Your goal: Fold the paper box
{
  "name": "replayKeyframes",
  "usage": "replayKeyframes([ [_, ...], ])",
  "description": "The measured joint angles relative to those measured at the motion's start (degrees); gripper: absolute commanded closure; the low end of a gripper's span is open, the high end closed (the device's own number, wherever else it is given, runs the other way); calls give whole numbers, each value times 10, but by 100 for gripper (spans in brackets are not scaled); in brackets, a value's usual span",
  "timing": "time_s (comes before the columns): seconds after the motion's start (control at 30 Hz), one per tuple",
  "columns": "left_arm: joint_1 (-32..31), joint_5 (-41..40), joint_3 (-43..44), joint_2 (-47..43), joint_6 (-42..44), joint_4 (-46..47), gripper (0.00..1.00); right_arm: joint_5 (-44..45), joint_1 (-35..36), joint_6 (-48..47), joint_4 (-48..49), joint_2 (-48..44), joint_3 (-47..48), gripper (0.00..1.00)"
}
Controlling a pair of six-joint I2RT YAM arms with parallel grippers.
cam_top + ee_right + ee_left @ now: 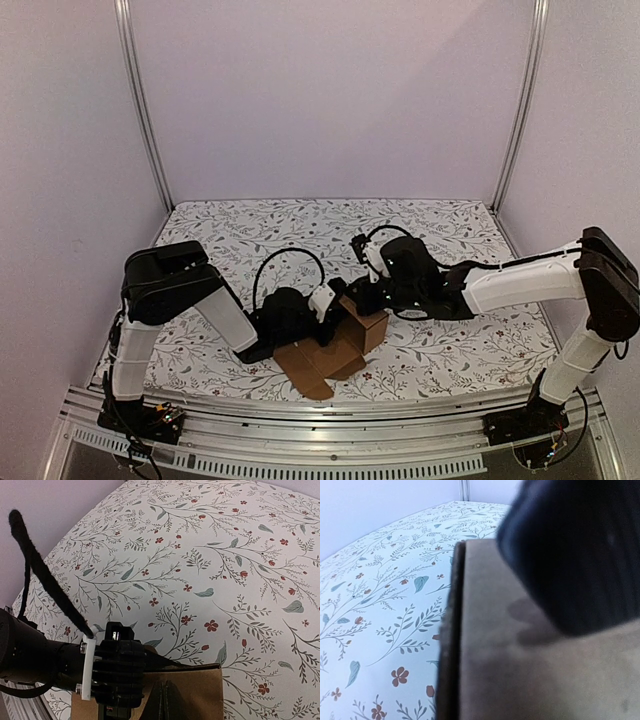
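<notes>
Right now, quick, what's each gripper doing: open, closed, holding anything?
Left gripper: closed on a flap of the paper box.
Right gripper: closed, tips against the paper box; whether it pinches the card cannot be told.

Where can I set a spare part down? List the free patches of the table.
Free: the floral tablecloth along the back wall, and its near-right corner. Crowded: near centre, where left gripper and right gripper meet at the paper box.

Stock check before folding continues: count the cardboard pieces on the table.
1: the paper box, partly folded, at the front middle of the table. A scrap could hide beneath it.
</notes>
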Motion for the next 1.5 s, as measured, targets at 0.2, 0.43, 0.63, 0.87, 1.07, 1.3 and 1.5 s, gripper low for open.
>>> replayKeyframes([
  [0.2, 0, -2, -9, -11, 2, -2, 74, 8, 0, -7, -24, -30, -8, 92],
  [0.43, 0, -3, -16, -41, 3, -1, 81, 16, 0, -10, -37, -68, -21, 92],
  [0.63, 0, -1, -18, -46, 3, -1, 93, 19, 0, -10, -47, -90, -35, 92],
  [0.87, -1, 0, -23, -52, 13, -6, 100, 28, 0, -10, -61, -107, -43, 92],
  [1.07, -3, -7, -30, -87, 24, -50, 100, 31, 0, -11, -73, -133, -49, 92],
  [1.3, -5, -10, 8, -151, 28, -209, 100, 35, 0, -30, -123, -194, -50, 91],
  [1.5, -5, -16, 113, -170, 19, -401, 100, 50, 0, -58, -195, -265, -51, 91],
])
